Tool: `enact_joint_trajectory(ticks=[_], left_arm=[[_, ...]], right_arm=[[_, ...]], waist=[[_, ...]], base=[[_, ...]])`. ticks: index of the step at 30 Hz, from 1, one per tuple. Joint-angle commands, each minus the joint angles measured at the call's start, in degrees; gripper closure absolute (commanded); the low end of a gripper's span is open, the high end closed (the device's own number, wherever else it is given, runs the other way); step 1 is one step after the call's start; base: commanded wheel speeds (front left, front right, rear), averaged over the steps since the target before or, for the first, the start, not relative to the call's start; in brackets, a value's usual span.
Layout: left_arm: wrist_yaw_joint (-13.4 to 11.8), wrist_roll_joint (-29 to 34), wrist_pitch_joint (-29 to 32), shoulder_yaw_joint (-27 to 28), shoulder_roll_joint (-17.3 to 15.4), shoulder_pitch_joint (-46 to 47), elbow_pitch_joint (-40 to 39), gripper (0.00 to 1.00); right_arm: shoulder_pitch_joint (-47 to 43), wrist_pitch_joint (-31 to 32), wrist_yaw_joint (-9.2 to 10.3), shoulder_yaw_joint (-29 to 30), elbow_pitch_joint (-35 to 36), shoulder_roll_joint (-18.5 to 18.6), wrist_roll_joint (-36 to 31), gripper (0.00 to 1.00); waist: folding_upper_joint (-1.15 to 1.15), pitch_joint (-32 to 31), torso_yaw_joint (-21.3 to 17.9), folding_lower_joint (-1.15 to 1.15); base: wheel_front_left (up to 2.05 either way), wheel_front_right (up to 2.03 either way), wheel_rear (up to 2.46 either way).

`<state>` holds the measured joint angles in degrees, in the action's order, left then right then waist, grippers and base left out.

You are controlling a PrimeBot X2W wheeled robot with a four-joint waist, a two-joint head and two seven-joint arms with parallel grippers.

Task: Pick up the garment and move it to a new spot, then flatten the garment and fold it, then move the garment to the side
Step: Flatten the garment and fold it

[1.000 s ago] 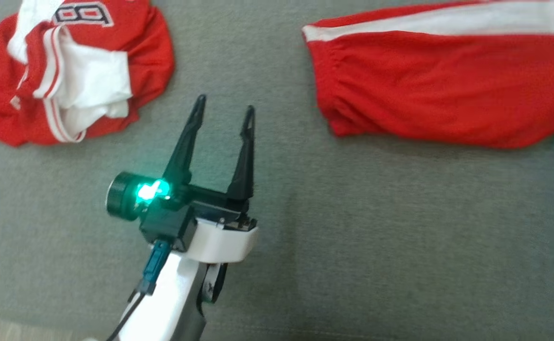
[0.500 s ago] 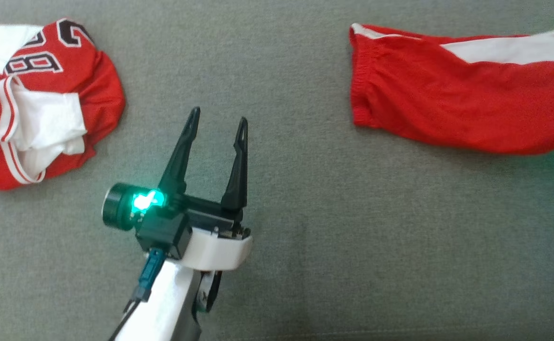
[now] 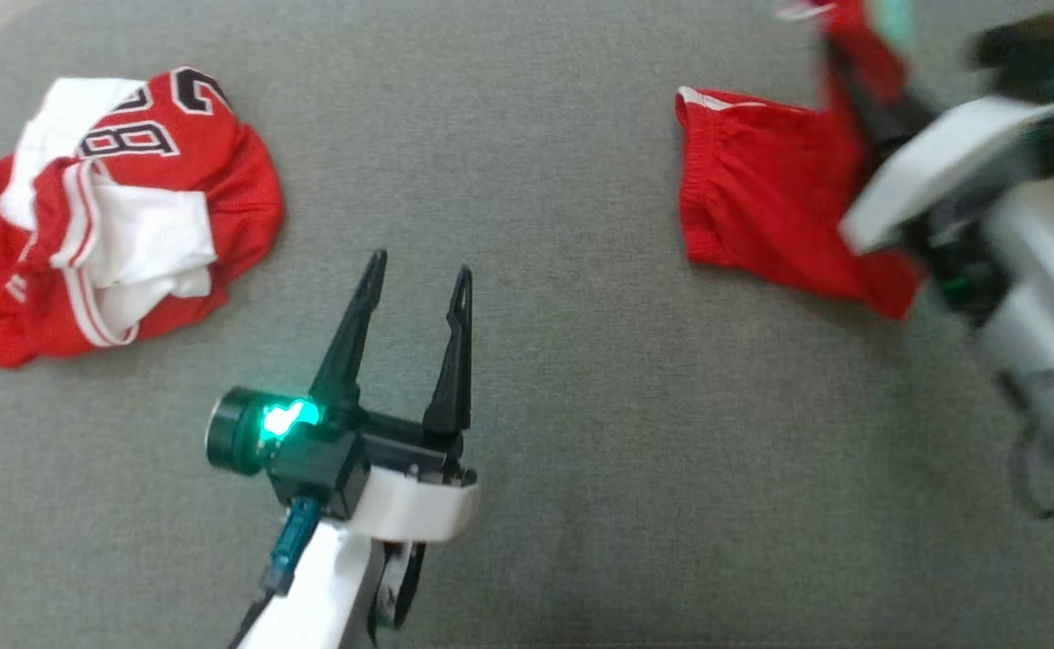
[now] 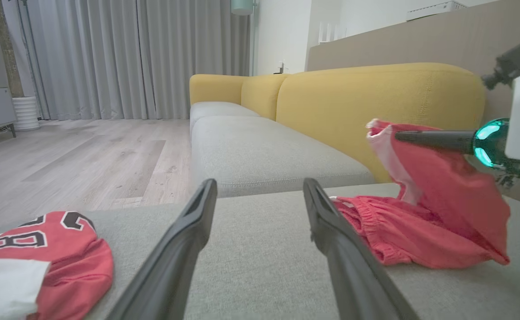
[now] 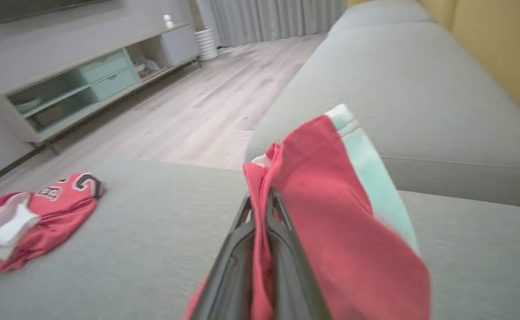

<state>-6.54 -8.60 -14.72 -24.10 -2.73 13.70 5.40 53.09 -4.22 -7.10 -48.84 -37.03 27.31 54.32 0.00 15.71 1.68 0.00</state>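
Note:
The garment [image 3: 761,207] is a pair of red shorts with a white side stripe, lying at the right of the grey sofa seat [image 3: 581,406]. My right gripper [image 3: 831,50] is shut on one edge of the garment [image 5: 326,200] and holds that part up off the seat, while the waistband end [image 4: 375,231] still rests on the cushion. In the right wrist view the red cloth runs between the closed fingers of the right gripper [image 5: 262,198]. My left gripper [image 3: 418,270] stands open over bare cushion, left of the shorts and apart from them, nothing between its fingers [image 4: 184,240].
A crumpled red and white jersey [image 3: 121,207] with the number 28 lies at the seat's left end. A yellow backrest [image 4: 375,102] rises behind the cushions. Wooden floor [image 4: 86,155] and a low cabinet [image 5: 77,84] lie beyond the sofa's left end.
The head camera has shifted. My right arm has come into the head view, pulling the shorts' far part up and bunching it; before, the shorts lay spread flat. The left gripper stays open.

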Motion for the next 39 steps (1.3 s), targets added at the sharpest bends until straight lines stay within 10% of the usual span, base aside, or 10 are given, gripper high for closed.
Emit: enact_joint_trajectory(ticks=[1,2,18,27,39], left_arm=[[-0.34,-0.35,-0.28,1.57,-0.15,-0.74,-1.48,0.00],[-0.38,-0.46,-0.28,1.53,-0.15,-0.94,-1.42,0.00],[-1.77,-1.11,-0.28,5.25,-0.15,-6.03,-1.27,0.00],[-1.70,-1.35,-0.28,8.70,-0.15,-11.92,1.31,0.00],[-1.04,0.13,-0.28,12.52,-0.15,-15.61,5.33,0.00]], right_arm=[[-2.87,0.42,-0.39,-0.35,1.72,-2.69,-0.97,0.31],[-3.64,0.65,-0.39,-0.50,2.04,-4.22,-1.31,0.00],[-19.72,-10.46,-0.39,18.94,7.04,-0.74,-13.28,0.00],[-48.86,-10.76,-0.39,45.73,25.39,-13.74,-35.11,0.00],[-60.05,-10.77,-0.39,45.04,29.66,-18.67,-42.39,0.00]], waist=[[0.00,-0.68,0.70,0.00],[0.00,-0.92,0.88,0.00],[0.00,-9.91,-0.41,0.00],[0.00,-16.18,-0.73,0.00],[0.00,-18.73,-1.60,0.00]], base=[[0.00,0.00,0.00],[0.00,0.00,0.00],[0.00,0.00,0.00],[0.00,0.00,0.00],[0.00,0.00,0.00]])
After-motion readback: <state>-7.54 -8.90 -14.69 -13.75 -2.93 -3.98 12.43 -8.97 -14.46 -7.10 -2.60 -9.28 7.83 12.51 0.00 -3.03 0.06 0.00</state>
